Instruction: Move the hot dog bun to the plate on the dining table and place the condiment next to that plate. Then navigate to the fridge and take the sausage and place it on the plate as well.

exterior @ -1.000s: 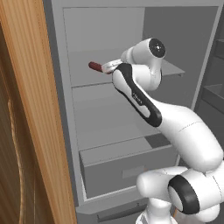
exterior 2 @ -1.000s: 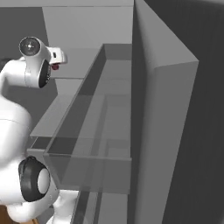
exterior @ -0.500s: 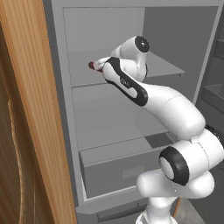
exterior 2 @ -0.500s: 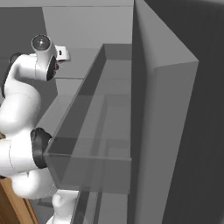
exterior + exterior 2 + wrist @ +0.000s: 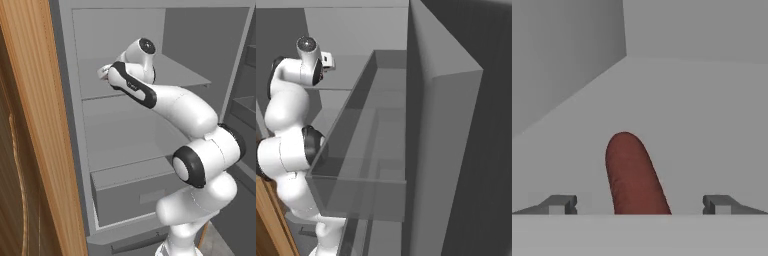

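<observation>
Reached deep into the tall grey steel fridge (image 5: pixel 200 60), over the upper grey inner shelf (image 5: pixel 175 75). Gripper (image 5: pixel 639 204) spread wide open, jaws well apart and holding nothing. Small dark red-brown sausage with rounded ends (image 5: pixel 633 175) lying on the shelf floor, between the two dark fingertips (image 5: pixel 559 204) in the hand view, touching neither, pointing away toward the back wall. Wooden cabinet side (image 5: pixel 40 150) at the left of the left base view.
</observation>
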You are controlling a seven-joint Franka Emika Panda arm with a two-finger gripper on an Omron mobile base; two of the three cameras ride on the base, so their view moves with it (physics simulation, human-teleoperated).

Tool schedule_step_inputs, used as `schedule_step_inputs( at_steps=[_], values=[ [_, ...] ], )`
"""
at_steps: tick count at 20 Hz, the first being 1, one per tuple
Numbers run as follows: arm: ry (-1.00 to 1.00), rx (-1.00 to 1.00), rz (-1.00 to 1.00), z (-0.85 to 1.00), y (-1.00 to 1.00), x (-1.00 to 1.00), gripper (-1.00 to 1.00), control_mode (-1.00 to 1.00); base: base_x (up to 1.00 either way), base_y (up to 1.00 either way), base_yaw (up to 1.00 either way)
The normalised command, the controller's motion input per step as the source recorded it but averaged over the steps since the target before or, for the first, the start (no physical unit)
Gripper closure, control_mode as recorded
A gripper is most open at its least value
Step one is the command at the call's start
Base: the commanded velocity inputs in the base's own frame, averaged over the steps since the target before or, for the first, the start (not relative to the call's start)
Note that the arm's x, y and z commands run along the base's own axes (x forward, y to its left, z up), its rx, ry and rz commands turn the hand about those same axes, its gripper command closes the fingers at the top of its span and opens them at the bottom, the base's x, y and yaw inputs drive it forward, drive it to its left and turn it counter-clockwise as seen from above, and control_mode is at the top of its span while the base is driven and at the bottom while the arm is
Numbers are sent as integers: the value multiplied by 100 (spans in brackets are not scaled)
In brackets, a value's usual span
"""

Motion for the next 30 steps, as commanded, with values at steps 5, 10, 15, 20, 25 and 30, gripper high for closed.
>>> schedule_step_inputs(
  at_steps=[5,10,15,20,25,30],
  values=[
    [1,0,0,-35,11,9,-100,-100,0,0,0],
    [-1,0,0,-33,1,-5,100,-100,0,0,0],
    [-14,0,-2,-9,0,-44,100,-100,0,0,0],
    [-13,0,-11,-2,-20,-79,100,-100,0,0,0],
    [1,7,-17,25,-60,-100,100,-100,0,0,0],
    [12,8,-18,21,-54,-100,100,-100,0,0,0]
  ],
)
